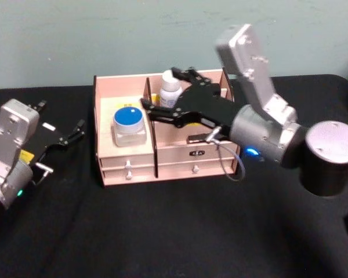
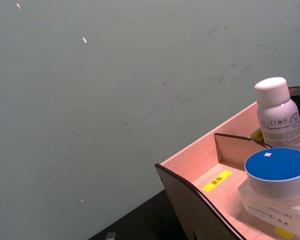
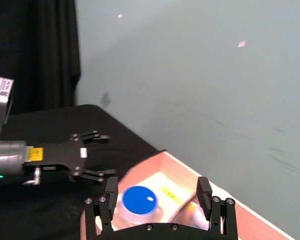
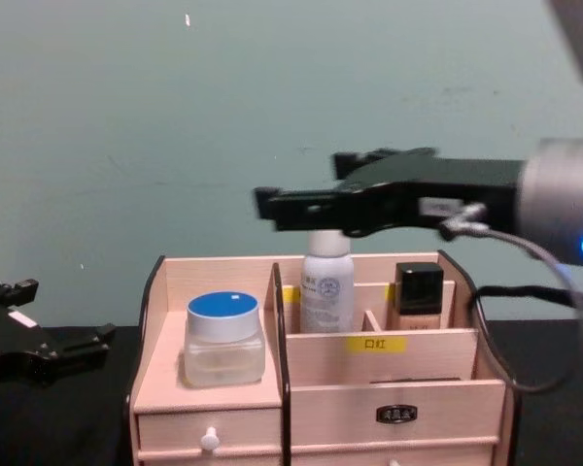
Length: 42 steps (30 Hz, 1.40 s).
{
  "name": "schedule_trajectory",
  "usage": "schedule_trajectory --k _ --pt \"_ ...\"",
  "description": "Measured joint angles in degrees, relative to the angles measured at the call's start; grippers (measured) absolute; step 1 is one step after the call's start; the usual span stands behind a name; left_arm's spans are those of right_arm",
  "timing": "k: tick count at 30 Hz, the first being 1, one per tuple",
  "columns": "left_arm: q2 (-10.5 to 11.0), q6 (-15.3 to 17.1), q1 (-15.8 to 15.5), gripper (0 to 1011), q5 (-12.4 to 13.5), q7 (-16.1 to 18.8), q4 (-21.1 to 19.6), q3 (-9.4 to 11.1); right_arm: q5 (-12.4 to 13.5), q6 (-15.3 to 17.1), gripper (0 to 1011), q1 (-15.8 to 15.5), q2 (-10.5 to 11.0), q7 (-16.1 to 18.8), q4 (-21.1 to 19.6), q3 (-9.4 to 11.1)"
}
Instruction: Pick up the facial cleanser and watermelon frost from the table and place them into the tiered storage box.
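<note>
the tiered storage box point(image 1: 127, 157) stands on the black bench point(image 1: 162, 231) near the pale wall, its two drawer rows facing the robot. a white bottle point(image 4: 326, 282) stands upright in a rear compartment just right of the centre divider, and a clear jar with a blue lid point(image 4: 223, 336) sits on the left tier above a white drawer knob. a dark-capped bottle point(image 4: 418, 291) stands in the rear right compartment, behind a yellow label.

the right pincer point(image 4: 272, 209) hangs above the box, its arm reaching in from the right with the wrist raised and bent; its black fingers point(image 3: 110, 192) are spread apart, holding nothing, directly over the white bottle's cap and clear of it. a grey cable loops down from the wrist in front of the box's right side.

the left pincer point(image 1: 80, 128) lies low over the bench to the left of the box, well apart from it, fingers pointing towards the box and spread apart, empty.
</note>
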Motion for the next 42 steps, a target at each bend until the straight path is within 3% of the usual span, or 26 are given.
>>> schedule_trajectory --k 4,5,7,11,19,31,42 --pt "0.0 0.0 0.0 1010 0.0 0.0 0.0 0.0 0.0 -2.5 1002 -4.4 2.3 -3.1 -3.2 3.2" --pt "0.0 0.0 0.0 1010 0.0 0.0 0.0 0.0 0.0 -2.5 1002 -4.4 2.3 -3.1 -3.2 3.2" --pt "0.0 0.0 0.0 1010 0.0 0.0 0.0 0.0 -0.2 -3.8 1002 -7.2 2.8 -5.4 -4.3 5.6" --pt "0.0 0.0 0.0 1010 0.0 0.0 0.0 0.0 -1.0 -5.1 1002 -9.4 2.7 -8.5 -4.3 8.9" --pt "0.0 0.0 0.0 1010 0.0 0.0 0.0 0.0 -2.4 -7.5 1002 -9.6 1.6 -12.0 0.2 13.9" --pt "0.0 0.0 0.0 1009 0.0 0.0 0.0 0.0 -5.0 -8.3 1002 -5.0 -0.8 -13.4 10.0 16.0" --pt "0.0 0.0 0.0 1010 0.0 0.0 0.0 0.0 -7.3 -7.7 1002 -4.3 -2.6 -14.0 13.9 16.6"
